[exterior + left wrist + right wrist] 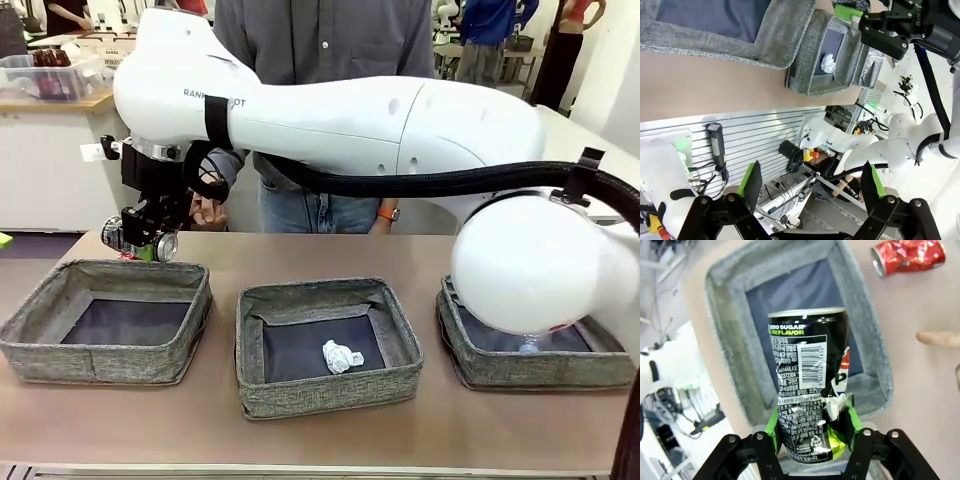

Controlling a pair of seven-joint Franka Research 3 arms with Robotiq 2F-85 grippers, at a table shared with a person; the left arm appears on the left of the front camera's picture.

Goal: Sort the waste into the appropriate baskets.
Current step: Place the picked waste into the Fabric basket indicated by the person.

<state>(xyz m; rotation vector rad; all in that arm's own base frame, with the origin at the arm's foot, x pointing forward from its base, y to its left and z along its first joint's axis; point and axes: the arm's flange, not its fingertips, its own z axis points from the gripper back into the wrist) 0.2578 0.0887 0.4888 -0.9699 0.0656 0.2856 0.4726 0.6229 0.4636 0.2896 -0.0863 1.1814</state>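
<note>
Your right arm point(380, 125) reaches across the whole front frame from the lower right to the upper left, wrist bent down, its gripper point(140, 238) at the left edge pointing at the table. In the right wrist frame that gripper point(812, 432) sits at the bottom centre with the dark can point(810, 385) between its green pads point(772, 422). Your left gripper point(812, 182) fills the bottom of its own frame, fingers spread wide with nothing between them. The person's hand point(207, 208) hangs just beside the right gripper.
</note>
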